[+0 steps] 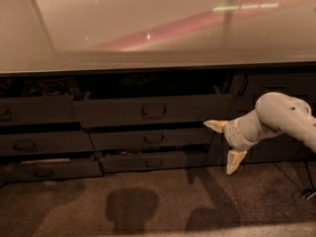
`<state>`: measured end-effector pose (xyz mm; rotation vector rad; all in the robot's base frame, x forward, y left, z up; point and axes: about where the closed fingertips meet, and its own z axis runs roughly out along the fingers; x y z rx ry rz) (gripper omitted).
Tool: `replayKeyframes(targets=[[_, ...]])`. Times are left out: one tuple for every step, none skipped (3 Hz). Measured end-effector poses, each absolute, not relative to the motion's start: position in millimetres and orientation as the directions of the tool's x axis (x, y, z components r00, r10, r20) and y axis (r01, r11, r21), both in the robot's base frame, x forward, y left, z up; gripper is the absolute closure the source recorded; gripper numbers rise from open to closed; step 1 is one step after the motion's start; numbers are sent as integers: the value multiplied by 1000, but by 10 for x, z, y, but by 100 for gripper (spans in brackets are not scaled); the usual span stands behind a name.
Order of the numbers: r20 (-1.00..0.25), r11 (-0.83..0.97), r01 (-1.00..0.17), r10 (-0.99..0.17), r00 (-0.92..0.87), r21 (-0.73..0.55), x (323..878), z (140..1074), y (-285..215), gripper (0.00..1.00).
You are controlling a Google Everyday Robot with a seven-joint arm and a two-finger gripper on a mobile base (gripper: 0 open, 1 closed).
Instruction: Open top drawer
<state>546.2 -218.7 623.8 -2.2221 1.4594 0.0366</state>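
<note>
Top drawer point(113, 113) standing open, gripper point(219, 147) jaws apart, just beside its right edge

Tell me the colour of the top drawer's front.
Dark grey-brown top drawer, camera view; the pincer sits open just right of it.

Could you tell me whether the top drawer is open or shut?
Open: the top drawer sits pulled forward, dark gap above; the gripper hangs open at its right.
</note>
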Motion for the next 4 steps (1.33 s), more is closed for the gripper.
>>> replayKeyframes(targets=[[-276,-318,-871,-859,431,-374,5463,6239,-2187,0],[-239,-311,-859,-871,429,-408,5756,6537,-2190,0],[-195,-295,-851,-892,408,-435,6225,6960,-2172,0],[-195,-295,-851,-892,408,-434,6224,6958,-2172,0]])
